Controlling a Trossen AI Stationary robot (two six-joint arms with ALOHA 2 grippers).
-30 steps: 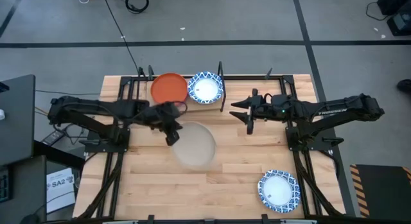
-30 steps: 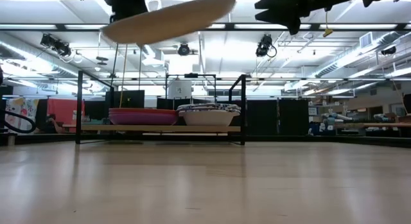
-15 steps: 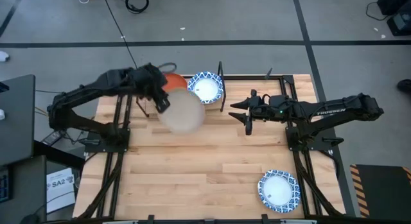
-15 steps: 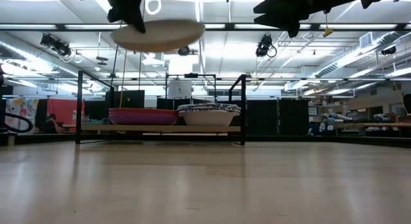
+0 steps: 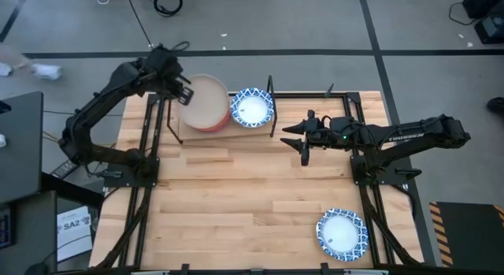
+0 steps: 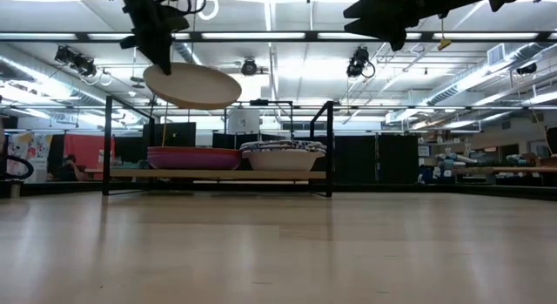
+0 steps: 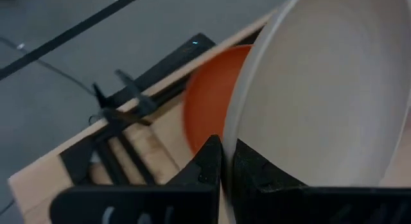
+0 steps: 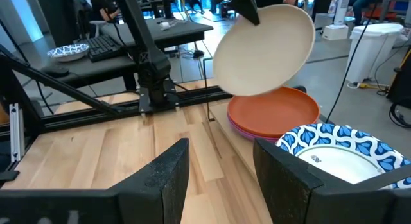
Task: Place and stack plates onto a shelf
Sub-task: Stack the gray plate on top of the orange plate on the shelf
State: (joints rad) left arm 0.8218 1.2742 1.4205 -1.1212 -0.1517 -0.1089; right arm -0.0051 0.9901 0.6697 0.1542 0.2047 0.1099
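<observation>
My left gripper [image 5: 179,92] is shut on a plain beige plate [image 5: 206,102] and holds it in the air above the shelf's [image 5: 236,131] left stack. That stack has an orange plate [image 8: 276,112] on top of purple and magenta ones [image 6: 193,158]. A stack of blue-and-white plates [image 5: 252,107] sits beside it on the shelf plank [image 6: 218,174]. One more blue-and-white plate [image 5: 342,232] lies flat on the table near its near right corner. My right gripper [image 5: 293,139] hangs open to the right of the shelf, touching nothing. My left gripper pinches the beige plate's rim [image 7: 228,147] between its two fingers [image 7: 209,163], at the plate's left edge. The fingers come from above and the left. The plate [image 6: 193,86] is lifted clear over the orange plate, tilted, with its free edge sloping down to the right.
The shelf's thin black posts [image 6: 331,147] stand upright around the stacks, and one [image 5: 270,105] is right of the blue-and-white stack. Bare wooden table top [image 5: 252,196] stretches from the shelf to the near edge. Desks and equipment fill the room behind [image 8: 70,52].
My left gripper has carried the beige plate from over the table's middle toward the far left, to above the shelf's left stack, and raised it. The plate's free edge was tipped upward and now slopes down. My right arm has kept still.
</observation>
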